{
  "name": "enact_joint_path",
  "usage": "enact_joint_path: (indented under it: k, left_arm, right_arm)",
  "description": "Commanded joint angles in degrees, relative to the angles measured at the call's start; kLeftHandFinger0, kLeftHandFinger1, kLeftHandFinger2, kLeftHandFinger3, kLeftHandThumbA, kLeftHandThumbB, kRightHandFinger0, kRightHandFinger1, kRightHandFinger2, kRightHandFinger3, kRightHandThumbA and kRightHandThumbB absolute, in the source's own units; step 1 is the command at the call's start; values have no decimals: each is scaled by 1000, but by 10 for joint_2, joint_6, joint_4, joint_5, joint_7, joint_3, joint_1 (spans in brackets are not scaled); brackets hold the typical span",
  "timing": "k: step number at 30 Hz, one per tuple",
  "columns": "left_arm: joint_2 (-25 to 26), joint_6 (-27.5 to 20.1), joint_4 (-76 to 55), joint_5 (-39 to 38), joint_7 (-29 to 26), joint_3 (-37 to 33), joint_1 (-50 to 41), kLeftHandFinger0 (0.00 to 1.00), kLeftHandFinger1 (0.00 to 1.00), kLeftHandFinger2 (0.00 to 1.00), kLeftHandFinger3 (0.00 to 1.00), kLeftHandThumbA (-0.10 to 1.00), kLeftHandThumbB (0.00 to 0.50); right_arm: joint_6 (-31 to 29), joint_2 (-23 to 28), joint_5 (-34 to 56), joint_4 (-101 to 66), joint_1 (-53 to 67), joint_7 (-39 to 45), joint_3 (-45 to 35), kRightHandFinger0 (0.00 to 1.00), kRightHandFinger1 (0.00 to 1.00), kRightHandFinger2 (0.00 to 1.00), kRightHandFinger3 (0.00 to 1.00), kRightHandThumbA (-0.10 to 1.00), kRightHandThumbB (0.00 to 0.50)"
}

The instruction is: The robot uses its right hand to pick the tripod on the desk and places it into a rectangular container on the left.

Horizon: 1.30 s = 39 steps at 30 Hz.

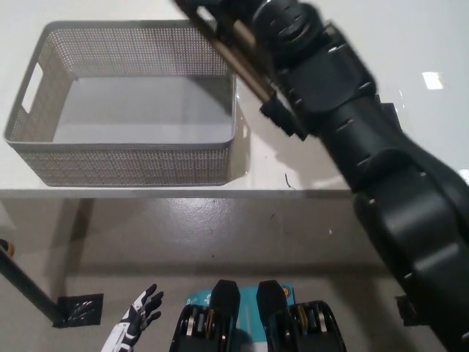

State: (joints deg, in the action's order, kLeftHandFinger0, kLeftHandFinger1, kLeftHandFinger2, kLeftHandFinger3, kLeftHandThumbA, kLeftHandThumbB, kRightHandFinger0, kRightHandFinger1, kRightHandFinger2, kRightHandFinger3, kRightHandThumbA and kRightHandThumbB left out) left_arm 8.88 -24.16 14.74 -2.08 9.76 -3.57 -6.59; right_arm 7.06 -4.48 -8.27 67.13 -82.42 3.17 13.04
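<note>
The tripod [248,64], with folded bronze legs and black feet, hangs tilted above the table at the right rim of the grey mesh rectangular basket [132,163]. Its feet point down right and its upper end runs out of the picture at the top. My black right hand [272,16] is shut on it near the top edge, and the arm crosses the picture from the bottom right. Part of the tripod is hidden behind the arm. The basket stands on the table's left and holds nothing. My white left hand [141,320] rests low at the bottom left, fingers apart.
The white table [308,172] ends at a front edge about halfway down the picture, with grey floor below. A black square marker [79,309] lies on the floor at the lower left beside a dark table leg [26,290].
</note>
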Motion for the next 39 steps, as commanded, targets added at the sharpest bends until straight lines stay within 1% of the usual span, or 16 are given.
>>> enact_joint_path:
  k: [1,4,5,6,7,8,9,10,11,12,17,22,32,35,36,39]
  left_arm:
    - [10,-23,-6,5,11,-5,6,1000,1000,1000,1000,1000,254]
    - [9,-16,-11,3,14,-6,7,1000,1000,1000,1000,1000,237]
    - [10,-12,-12,0,17,-6,7,1000,1000,1000,1000,1000,218]
    - [11,-13,-12,0,18,-6,8,1000,1000,1000,1000,1000,204]
    - [12,-13,-13,0,19,-6,8,1000,1000,1000,1000,1000,201]
    - [13,-9,-15,0,21,-7,9,1000,1000,1000,1000,1000,202]
    - [14,-2,-20,1,21,-7,9,1000,1000,1000,1000,1000,212]
    - [13,1,-22,5,20,-8,10,1000,1000,1000,1000,1000,223]
    - [13,1,-23,7,20,-9,10,1000,1000,1000,1000,1000,229]
    - [13,1,-22,9,20,-9,11,1000,1000,1000,1000,1000,238]
    - [12,-1,-12,4,24,-11,18,1000,1000,1000,1000,1000,237]
    - [12,-3,-9,6,24,-12,21,1000,1000,1000,1000,1000,245]
    - [4,13,-11,20,20,-15,26,1000,1000,1000,1000,1000,247]
    - [3,15,-10,29,16,-17,28,1000,1000,1000,1000,1000,239]
    - [3,17,-12,28,16,-18,27,1000,1000,1000,1000,1000,236]
    - [1,16,-8,38,12,-20,32,1000,1000,1000,1000,1000,231]
  right_arm:
    - [-79,-14,-58,16,-67,-37,42,0,316,682,650,-100,209]
    - [-93,-20,-96,38,-59,-57,88,12,331,706,635,-100,220]
    - [-98,-21,-108,48,-56,-62,104,111,478,851,698,-100,224]
    - [-104,-20,-117,59,-52,-67,119,306,657,987,776,-100,237]
    - [-106,-19,-125,66,-50,-74,129,383,633,791,706,-100,237]
    - [-104,-17,-128,70,-50,-66,137,317,554,682,693,-4,254]
    - [-96,-14,-124,72,-51,-38,140,318,514,663,920,371,345]
    - [-91,-7,-111,67,-49,4,135,659,902,1000,1000,623,441]
    - [-89,-3,-105,65,-48,23,134,951,1000,1000,1000,726,473]
    - [-84,1,-105,62,-48,37,135,1000,1000,1000,1000,800,496]
    - [-68,20,-106,49,-60,70,133,1000,1000,1000,1000,1000,500]
    - [-104,30,-75,49,-83,57,85,1000,1000,1000,1000,1000,500]
    - [-91,58,-15,11,-211,71,-27,1000,1000,1000,1000,1000,500]
    - [-110,76,1,5,-259,83,-56,1000,1000,1000,1000,1000,459]
    - [-146,91,-2,-15,-268,80,-59,1000,1000,1000,1000,1000,393]
    - [-107,123,-12,-72,-285,90,-64,1000,1000,1000,1000,1000,420]
